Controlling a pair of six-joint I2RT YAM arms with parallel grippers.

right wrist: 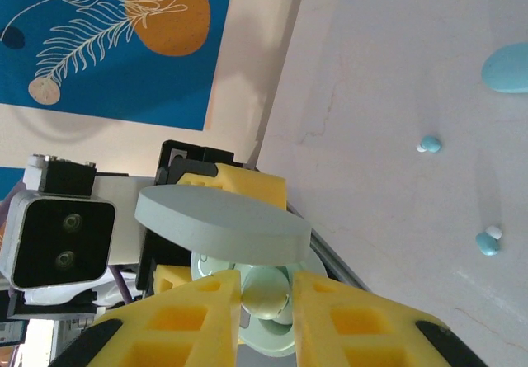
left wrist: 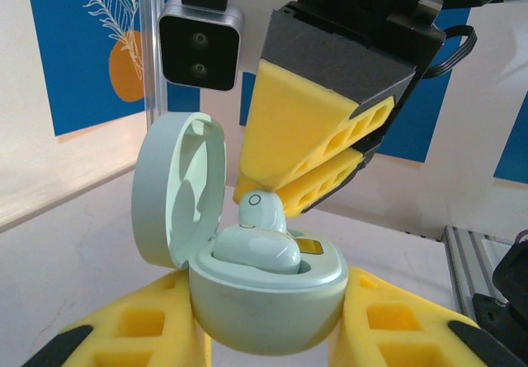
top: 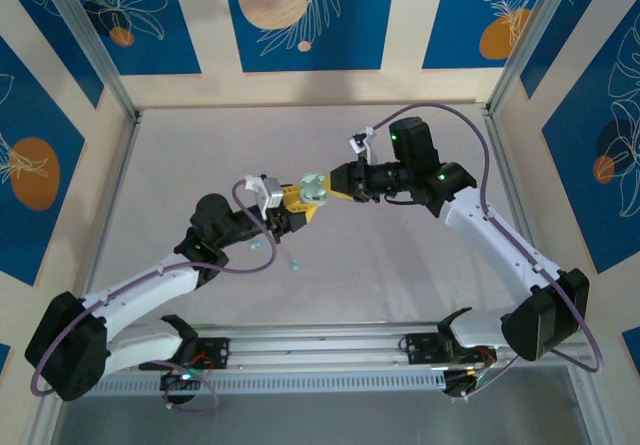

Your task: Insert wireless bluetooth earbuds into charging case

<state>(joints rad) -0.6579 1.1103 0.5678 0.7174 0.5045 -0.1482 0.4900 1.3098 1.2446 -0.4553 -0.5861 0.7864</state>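
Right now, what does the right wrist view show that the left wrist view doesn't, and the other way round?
Right wrist view: two blue earbuds loose on the table, a blue case at the frame edge, and the outside of the lid.
Left wrist view: a seated earbud inside the mint case, and the left end effector gripping that case's base.
Both: the mint case standing open, with the right end effector closed on a mint earbud at its opening.
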